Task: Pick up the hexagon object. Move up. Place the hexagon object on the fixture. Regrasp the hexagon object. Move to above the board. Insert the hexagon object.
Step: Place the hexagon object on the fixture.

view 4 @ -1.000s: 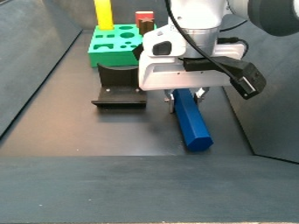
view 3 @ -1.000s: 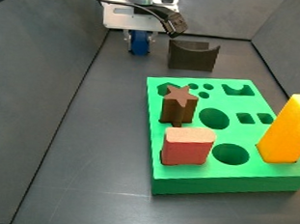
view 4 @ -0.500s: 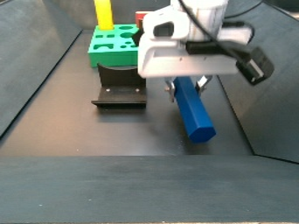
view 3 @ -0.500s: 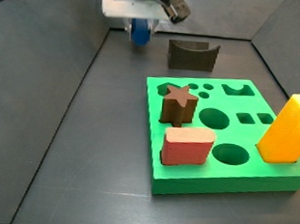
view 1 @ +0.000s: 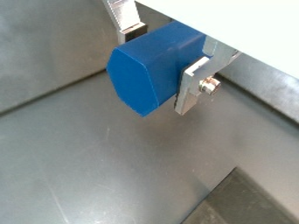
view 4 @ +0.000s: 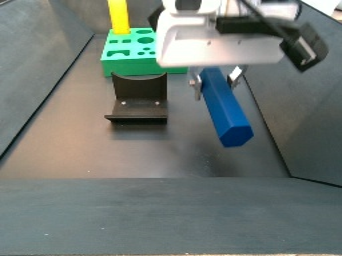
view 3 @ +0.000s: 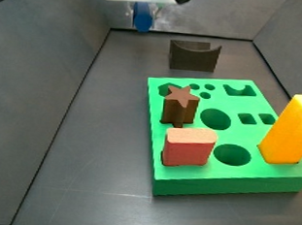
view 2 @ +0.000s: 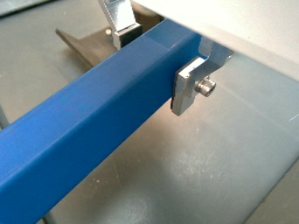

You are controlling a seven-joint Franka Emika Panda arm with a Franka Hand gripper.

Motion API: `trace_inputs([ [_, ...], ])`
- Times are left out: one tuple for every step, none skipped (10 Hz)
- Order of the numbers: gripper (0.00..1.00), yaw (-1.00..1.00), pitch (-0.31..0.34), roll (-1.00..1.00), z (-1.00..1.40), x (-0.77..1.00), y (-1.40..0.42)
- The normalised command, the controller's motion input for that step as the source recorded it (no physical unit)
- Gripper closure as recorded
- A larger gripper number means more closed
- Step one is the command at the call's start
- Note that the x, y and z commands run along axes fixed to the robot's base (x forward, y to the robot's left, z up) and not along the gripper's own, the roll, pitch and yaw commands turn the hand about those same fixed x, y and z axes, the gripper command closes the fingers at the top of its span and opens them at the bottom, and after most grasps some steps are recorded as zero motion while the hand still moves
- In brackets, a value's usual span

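Observation:
My gripper (view 4: 214, 80) is shut on the hexagon object (view 4: 226, 113), a slim blue bar, and holds it in the air above the dark floor. In both wrist views the silver fingers (view 1: 193, 80) clamp the bar (view 1: 152, 66) on two sides; it also runs long across a wrist view (view 2: 93, 127). In a side view only the bar's end (view 3: 143, 20) shows under the gripper (view 3: 144, 9) at the back. The fixture (view 3: 193, 55) is a dark brown notched block beside the bar; it also shows in a side view (view 4: 136, 104). The green board (view 3: 227, 178) lies near the front.
On the board stand a brown star peg (view 3: 181, 102), a reddish block (view 3: 188, 146) and a tall orange block (view 3: 289, 129). Dark walls (view 3: 45, 88) enclose the floor on the sides. The board's far end (view 4: 130, 52) shows with a yellow block (view 4: 119, 15).
The gripper has risen with the blue bar in it; the bar has left the floor and hangs higher than before. The fixture and the board have not moved.

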Motion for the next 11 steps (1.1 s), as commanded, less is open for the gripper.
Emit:
trace_inputs([
  [1.00, -0.02, 0.024, 0.04, 1.00, -0.02, 0.01],
  [1.00, -0.02, 0.026, 0.05, 1.00, -0.02, 0.01],
  [1.00, -0.02, 0.036, 0.06, 1.00, -0.03, 0.01],
  [1.00, -0.02, 0.041, 0.07, 1.00, -0.03, 0.01],
  [1.00, -0.01, 0.047, 0.08, 0.93, -0.03, 0.01],
  [1.00, -0.01, 0.051, 0.08, 0.83, -0.03, 0.01],
  [1.00, 0.00, 0.061, 0.08, 0.63, -0.02, 0.01],
  [1.00, 0.01, 0.073, 0.08, 0.42, -0.01, 0.01],
  [1.00, 0.02, 0.080, 0.08, 0.26, 0.00, 0.01],
  [1.00, -0.48, -0.138, -0.20, -0.09, 1.00, -0.45],
  [1.00, -0.46, -0.128, -0.19, -0.14, 1.00, -0.45],
])
